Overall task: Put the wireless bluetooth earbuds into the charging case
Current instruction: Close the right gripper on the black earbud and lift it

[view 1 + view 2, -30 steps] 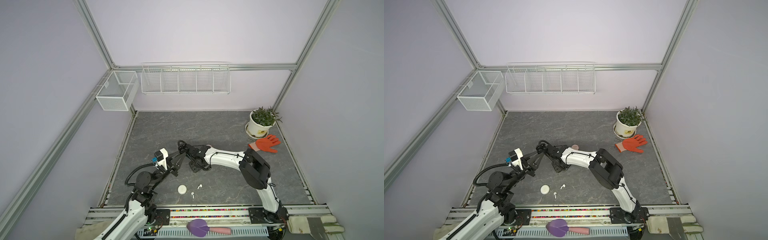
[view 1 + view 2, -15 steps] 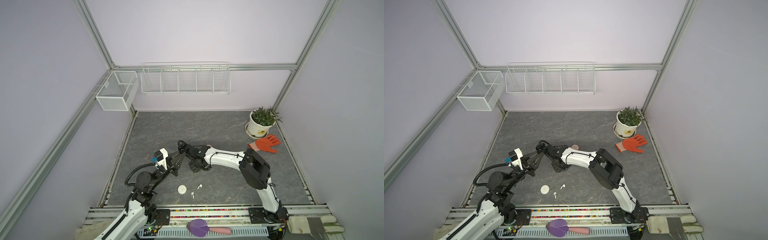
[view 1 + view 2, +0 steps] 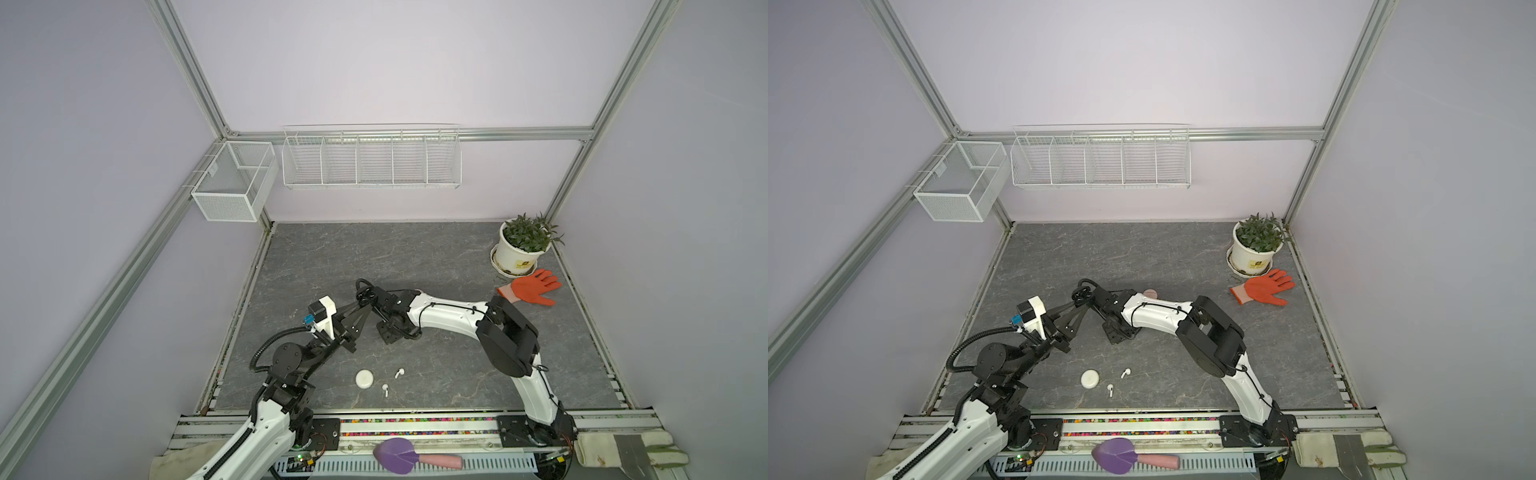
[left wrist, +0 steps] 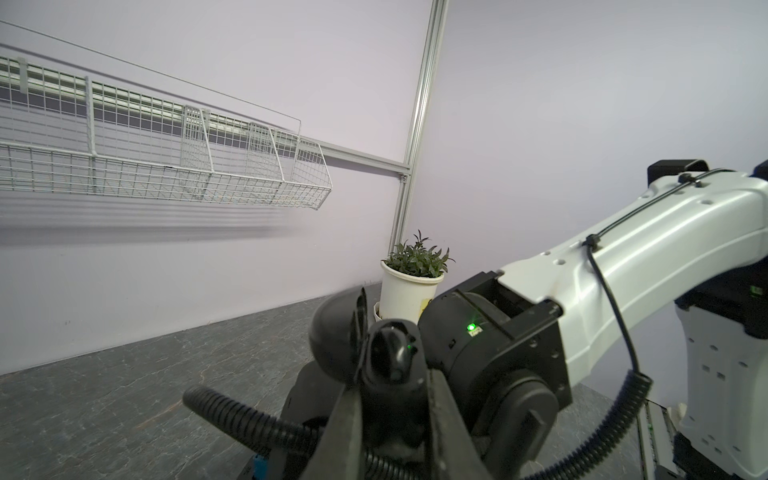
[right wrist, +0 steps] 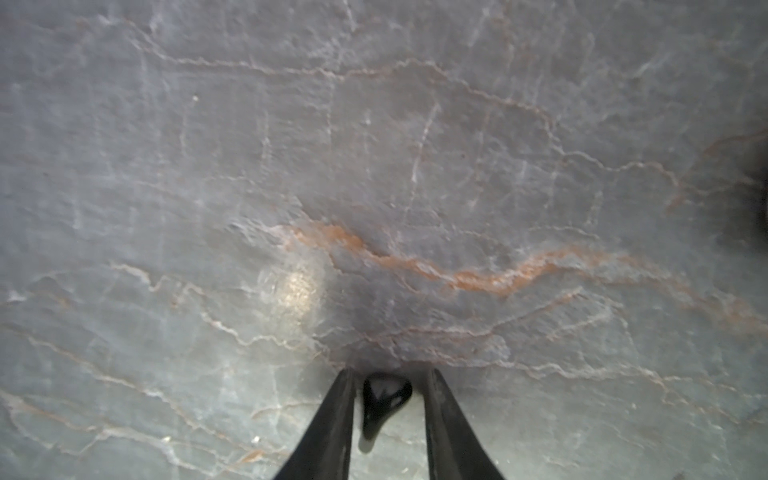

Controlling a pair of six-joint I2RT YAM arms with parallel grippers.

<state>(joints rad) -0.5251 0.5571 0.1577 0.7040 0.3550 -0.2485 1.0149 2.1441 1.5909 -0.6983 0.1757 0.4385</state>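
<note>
My left gripper (image 4: pixel 392 374) is shut on a black charging case (image 4: pixel 390 353), held above the table with its lid open; in both top views it sits left of centre (image 3: pixel 365 306) (image 3: pixel 1081 308). My right gripper (image 5: pixel 388 374) points down at the table (image 3: pixel 386 334), open. Its fingers closely flank a black earbud (image 5: pixel 384 395) lying on the table, with a thin gap on each side. Near the front lie two white earbuds (image 3: pixel 400 372) (image 3: pixel 385 390) beside a round white case (image 3: pixel 365 379). A pink object (image 3: pixel 1150 294) peeks out behind the right arm.
A potted plant (image 3: pixel 521 249) and an orange glove (image 3: pixel 532 286) sit at the back right. Wire baskets (image 3: pixel 370 160) hang on the back wall. A purple scoop (image 3: pixel 395 455) lies on the front rail. The grey stone tabletop (image 3: pixel 436 257) runs to the walls.
The right gripper's jaws have narrowed around the black earbud. Neither arm has shifted place, and the left gripper keeps hold of the black case.
</note>
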